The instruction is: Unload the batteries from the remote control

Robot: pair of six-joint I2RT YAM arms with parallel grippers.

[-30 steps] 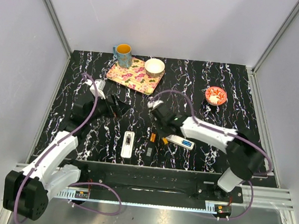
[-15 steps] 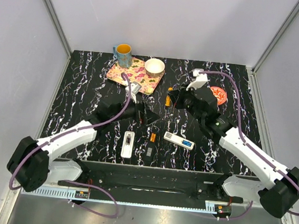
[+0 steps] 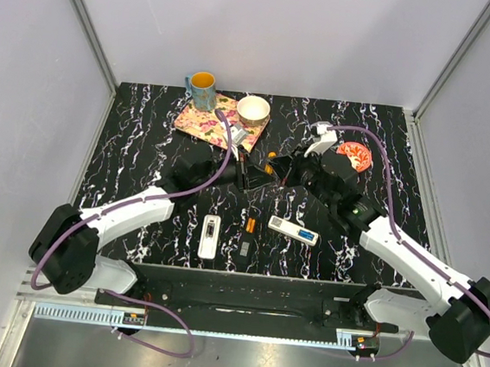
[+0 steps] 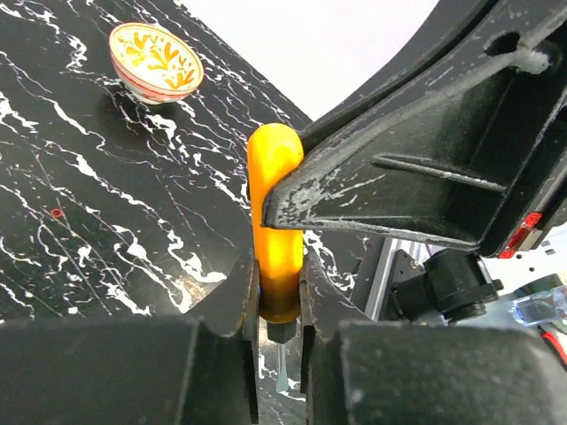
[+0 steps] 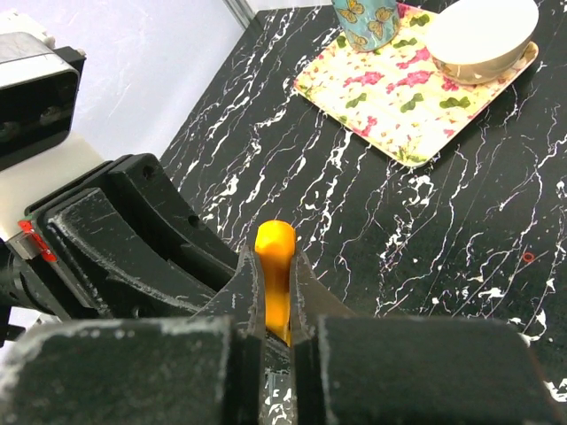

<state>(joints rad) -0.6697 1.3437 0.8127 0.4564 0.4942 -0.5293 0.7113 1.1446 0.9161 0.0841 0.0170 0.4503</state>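
Two grippers meet above the middle of the table (image 3: 145,139), and we see them both pinching one orange-handled screwdriver (image 4: 270,168). Our left gripper (image 4: 280,301) is almost closed, with its fingers pressed on the screwdriver's handle. Our right gripper (image 5: 275,297) is squeezed tight on the same screwdriver from the other side. Two orange batteries lie side by side in a black remote between two white remotes. We see the left remote (image 3: 209,236) on one side of it and the right remote (image 3: 293,231), which has a blue bit, on the other. The rest of the black remote (image 3: 244,249) lies just beside these batteries, nearer the arm bases.
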